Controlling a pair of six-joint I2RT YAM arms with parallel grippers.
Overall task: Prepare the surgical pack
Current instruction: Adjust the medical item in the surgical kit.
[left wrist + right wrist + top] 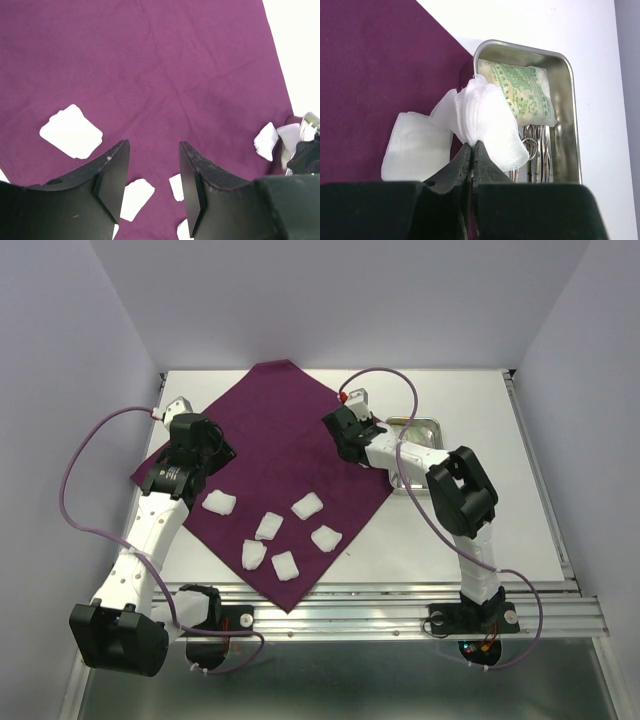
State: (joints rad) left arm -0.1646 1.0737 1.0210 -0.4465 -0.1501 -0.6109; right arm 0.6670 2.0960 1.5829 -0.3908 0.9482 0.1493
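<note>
The surgical pack (280, 460), a big deep-purple cloth, is lying spread flat on the white bench (500, 520), turned like a diamond with one corner pointing to the far edge and another reaching the near edge. Six loose gauze pads (268, 526) are sitting scattered on its near half. The left hand (152, 175) is hovering over the cloth's left part with its jaws standing partway open and gripping nothing; purple fabric is showing between them. The right hand (471, 147) is hanging at the cloth's right edge, its jaws pinched fully together on a bunched white gauze piece (487, 120) that is puffing up above the fingertips. Another folded pad (415, 147) is showing just beside that piece, over the cloth; whether the two are joined I cannot tell. A steel tray (567, 100) is resting on the bench just beside the cloth's right edge, holding a green-printed packet (525, 92) and metal instruments (537, 155).
</note>
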